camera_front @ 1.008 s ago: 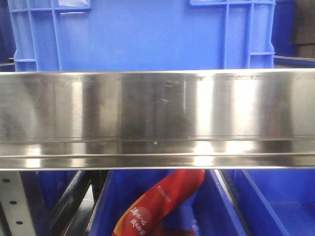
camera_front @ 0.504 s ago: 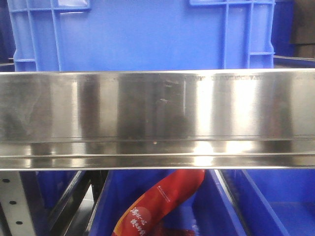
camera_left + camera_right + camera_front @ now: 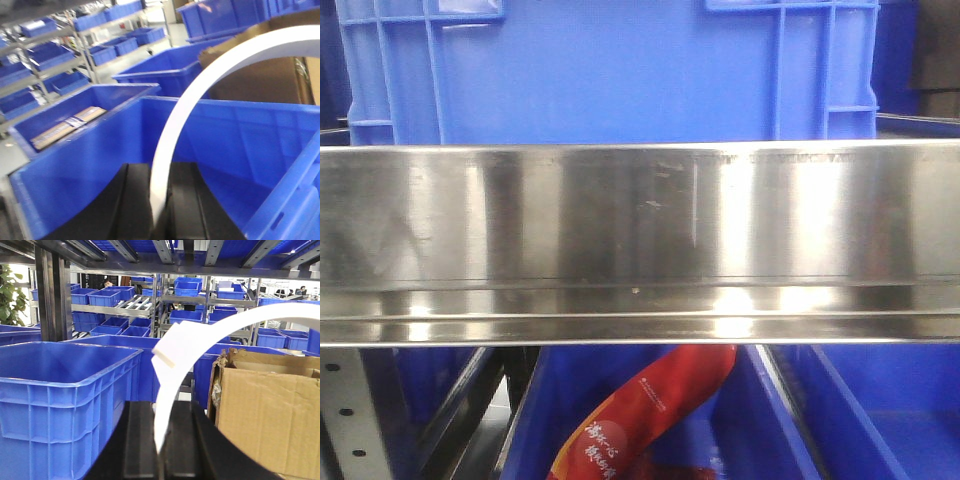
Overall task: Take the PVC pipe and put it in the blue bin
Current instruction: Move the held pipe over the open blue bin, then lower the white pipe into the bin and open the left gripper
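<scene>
Both closed: left gripper (image 3: 160, 210) clamps slim white curved PVC pipe (image 3: 170, 140), arcing rightward above deep blue plastic bin (image 3: 250, 145); right gripper (image 3: 162, 440) clamps a like white arc (image 3: 172, 375).

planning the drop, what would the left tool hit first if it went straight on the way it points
Most likely the far inner wall of the blue bin: the left tool, shut on the PVC pipe, points into that bin with nothing else in between. Depth is unclear.

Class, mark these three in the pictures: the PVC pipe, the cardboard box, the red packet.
PVC pipe (image 3: 172, 135), left wrist view, middle of its arc.
cardboard box (image 3: 270, 420), right wrist view, front wall.
red packet (image 3: 650, 410), front-facing view, printed face.
</scene>
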`<state>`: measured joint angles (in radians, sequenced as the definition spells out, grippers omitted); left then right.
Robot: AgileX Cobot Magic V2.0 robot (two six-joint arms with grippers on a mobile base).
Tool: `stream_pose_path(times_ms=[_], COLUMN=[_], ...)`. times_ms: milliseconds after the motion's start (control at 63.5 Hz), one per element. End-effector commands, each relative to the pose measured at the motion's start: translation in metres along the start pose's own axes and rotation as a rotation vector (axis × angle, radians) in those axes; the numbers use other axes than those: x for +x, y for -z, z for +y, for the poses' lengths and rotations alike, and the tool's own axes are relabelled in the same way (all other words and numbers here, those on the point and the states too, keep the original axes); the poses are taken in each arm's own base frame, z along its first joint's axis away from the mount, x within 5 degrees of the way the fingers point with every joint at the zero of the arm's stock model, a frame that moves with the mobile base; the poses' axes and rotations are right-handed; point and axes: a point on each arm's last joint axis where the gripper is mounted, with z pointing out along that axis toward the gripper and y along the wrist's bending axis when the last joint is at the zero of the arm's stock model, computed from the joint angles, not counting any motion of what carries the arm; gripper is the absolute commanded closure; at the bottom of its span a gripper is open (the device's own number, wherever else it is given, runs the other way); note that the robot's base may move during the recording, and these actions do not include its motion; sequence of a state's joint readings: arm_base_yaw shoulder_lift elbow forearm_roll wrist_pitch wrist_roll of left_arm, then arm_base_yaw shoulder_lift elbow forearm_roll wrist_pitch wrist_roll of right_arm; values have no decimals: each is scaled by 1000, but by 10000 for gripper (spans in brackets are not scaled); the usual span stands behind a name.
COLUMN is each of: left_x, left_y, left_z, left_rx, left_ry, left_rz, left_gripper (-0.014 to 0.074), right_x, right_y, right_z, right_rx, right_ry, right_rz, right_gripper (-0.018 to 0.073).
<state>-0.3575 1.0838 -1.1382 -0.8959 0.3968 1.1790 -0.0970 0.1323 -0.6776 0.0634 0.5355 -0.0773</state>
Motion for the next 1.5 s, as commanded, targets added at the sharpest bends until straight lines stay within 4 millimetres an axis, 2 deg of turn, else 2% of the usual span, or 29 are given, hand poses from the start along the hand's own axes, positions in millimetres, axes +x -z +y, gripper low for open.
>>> stream_pose_path(times_ms=[0, 173, 331, 567, 709, 897, 1039, 1197, 1401, 1480], left_x=[-7, -15, -13, 3, 12, 19, 18, 18, 16, 10], left_y=[-9, -31, -53, -83, -93, -100, -100, -100, -100, -96], left_z=[0, 1, 7, 15, 15, 14, 14, 14, 11, 6], left_rx=[1, -16, -27, -86, -83, -68, -70, -69, -52, -39], left_ry=[-3, -24, -20, -6, 0, 4, 19, 42, 41, 37], left_rz=[-22, -44, -30, 3, 30, 54, 49, 44, 42, 24], left_gripper=[707, 707, 707, 707, 707, 691, 559, 463, 457, 497], right_x=[-2, -1, -1, -1, -1, -1, -1, -1, 1, 1], right_y=[1, 1, 1, 0, 0, 0, 0, 0, 0, 0], right_z=[0, 0, 0, 0, 0, 0, 0, 0, 0, 0], right_rx=[-1, -1, -1, -2, -2, -2, -2, -2, -3, -4], right_ry=[-2, -2, -2, -2, -2, -2, -2, -2, -2, -2], right_rz=[-22, -20, -20, -12, -12, -12, -12, -12, 1, 10], right_gripper=[715, 715, 715, 715, 715, 715, 715, 715, 715, 715])
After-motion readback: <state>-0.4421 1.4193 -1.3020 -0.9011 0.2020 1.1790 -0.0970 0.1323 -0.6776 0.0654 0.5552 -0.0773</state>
